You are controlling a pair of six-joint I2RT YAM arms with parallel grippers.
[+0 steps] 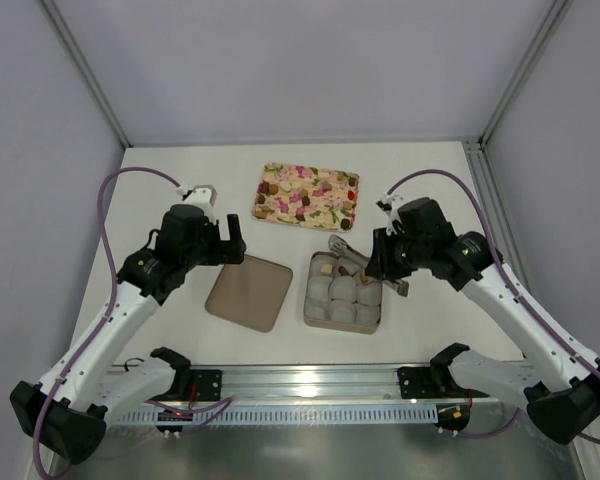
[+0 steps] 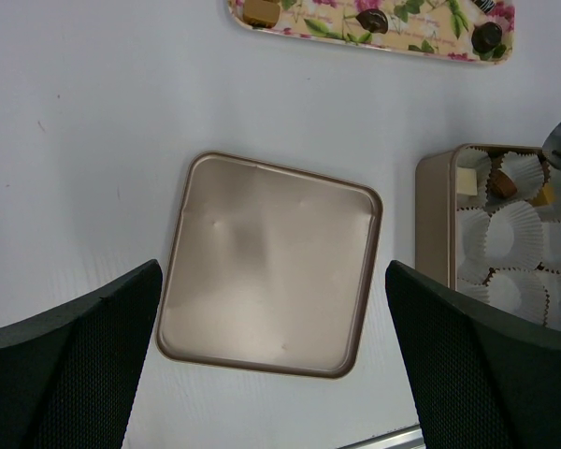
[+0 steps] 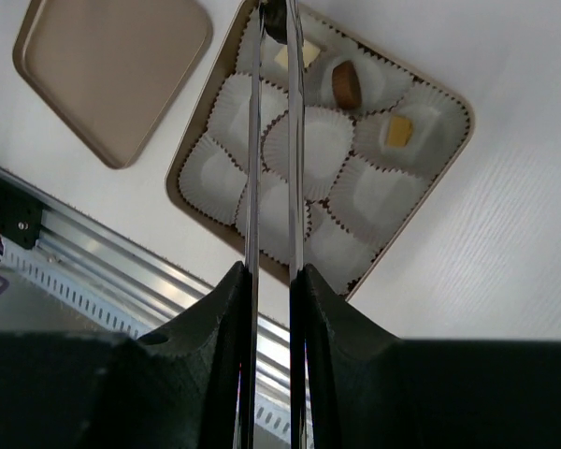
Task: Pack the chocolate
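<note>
A placing step is judged in hand: the tongs [image 3: 252, 140] are clamped in the right gripper [image 3: 269, 276]'s jaws, a dark chocolate [image 3: 277, 24] apparently pinched at their far tips over a corner cup [image 3: 304, 56] of the box [image 3: 179, 173], so release is called for next, while the left gripper [image 2: 273, 281]'s jaws are spread wide above the lid [image 2: 262, 187].

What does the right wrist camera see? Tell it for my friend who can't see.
Black fingers squeeze long silver tongs that reach over a gold tin of white paper cups. Three cups hold chocolates; the lid lies beside it on the white table.
</note>
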